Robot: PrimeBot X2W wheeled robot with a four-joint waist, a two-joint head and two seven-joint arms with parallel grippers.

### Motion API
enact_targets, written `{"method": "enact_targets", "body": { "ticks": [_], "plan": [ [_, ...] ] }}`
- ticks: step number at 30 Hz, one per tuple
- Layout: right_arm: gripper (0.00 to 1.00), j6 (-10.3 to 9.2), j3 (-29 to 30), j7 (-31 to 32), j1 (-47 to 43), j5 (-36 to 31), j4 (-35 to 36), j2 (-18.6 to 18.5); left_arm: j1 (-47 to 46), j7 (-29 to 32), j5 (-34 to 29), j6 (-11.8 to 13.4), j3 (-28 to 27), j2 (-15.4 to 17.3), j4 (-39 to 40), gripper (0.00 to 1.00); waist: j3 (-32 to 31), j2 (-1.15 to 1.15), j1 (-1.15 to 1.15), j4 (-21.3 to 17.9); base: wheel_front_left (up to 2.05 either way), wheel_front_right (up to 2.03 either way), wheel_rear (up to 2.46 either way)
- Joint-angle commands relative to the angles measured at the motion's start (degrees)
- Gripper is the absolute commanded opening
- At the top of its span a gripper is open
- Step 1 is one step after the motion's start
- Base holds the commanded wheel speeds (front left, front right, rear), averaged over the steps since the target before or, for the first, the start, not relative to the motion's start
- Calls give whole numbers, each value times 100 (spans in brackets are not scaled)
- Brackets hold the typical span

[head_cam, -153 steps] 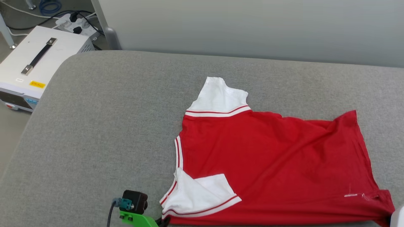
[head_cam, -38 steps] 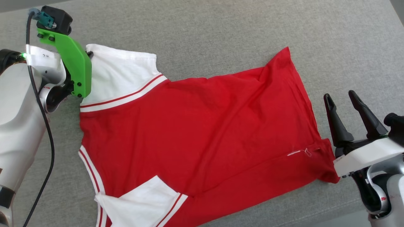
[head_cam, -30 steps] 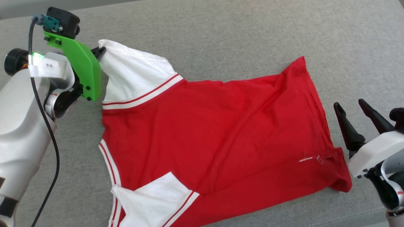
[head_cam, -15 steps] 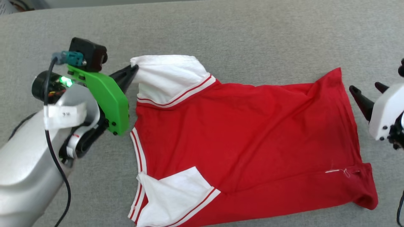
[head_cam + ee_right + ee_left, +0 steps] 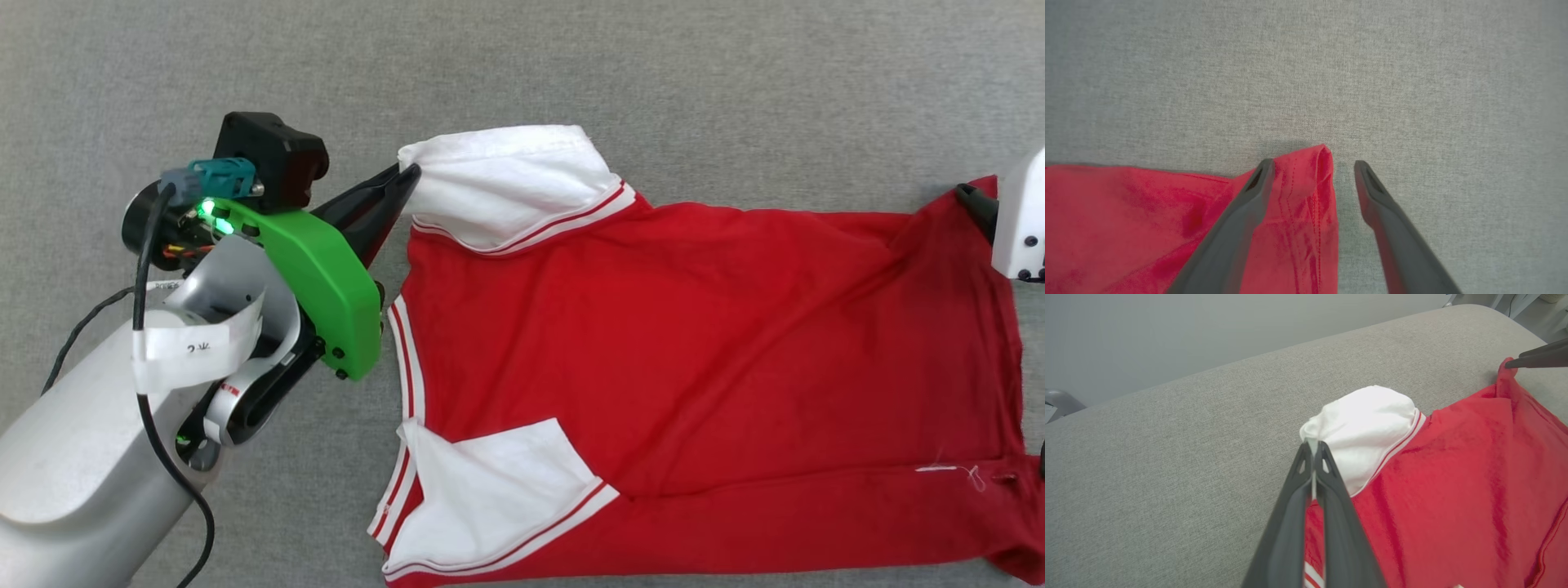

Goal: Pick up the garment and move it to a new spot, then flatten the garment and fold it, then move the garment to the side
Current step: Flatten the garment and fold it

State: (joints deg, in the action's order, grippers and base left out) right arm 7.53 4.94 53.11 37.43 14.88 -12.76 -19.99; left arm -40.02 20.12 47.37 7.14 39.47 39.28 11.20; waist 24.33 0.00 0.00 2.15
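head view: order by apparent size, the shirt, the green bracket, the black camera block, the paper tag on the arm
1. garment
2. green bracket
3. black camera block and paper tag: these look about alike, so unranked.
The arm parts sit nearer the camera, which inflates them.

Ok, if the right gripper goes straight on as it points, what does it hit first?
Probably the garment, its hem corner between the open jaws of the right gripper; then the grey table top. Depth unclear.
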Motion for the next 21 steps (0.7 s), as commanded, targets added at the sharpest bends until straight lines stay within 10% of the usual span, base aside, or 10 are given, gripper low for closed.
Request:
{"method": "enact_targets", "body": {
  "ticks": [1, 11, 12, 14, 21],
  "plan": [
    [100, -4, 22, -37, 99, -63, -120, -12, -43, -42, -59, -6, 5, -37, 20, 0, 131, 0, 0, 121, 0, 0, 0],
    [100, -4, -183, -171, -13, -104, -739, -96, -117, -154, -131, -92, 37, -52, -112, 0, 320, 0, 0, 223, 0, 0, 0],
    [80, -4, -214, -160, -37, -78, -771, -100, -118, -163, -130, -99, 36, -50, -133, 0, 321, 0, 0, 221, 0, 0, 0],
    [5, -4, -295, -162, -94, -34, -815, -131, -116, -183, -120, -117, 39, -54, -191, 0, 309, 0, 0, 216, 0, 0, 0],
    [0, -4, -333, -753, -77, 169, -859, -168, -54, -297, -67, -151, 36, -90, -524, 0, 106, 0, 0, 151, 0, 0, 0]
  ]
}}
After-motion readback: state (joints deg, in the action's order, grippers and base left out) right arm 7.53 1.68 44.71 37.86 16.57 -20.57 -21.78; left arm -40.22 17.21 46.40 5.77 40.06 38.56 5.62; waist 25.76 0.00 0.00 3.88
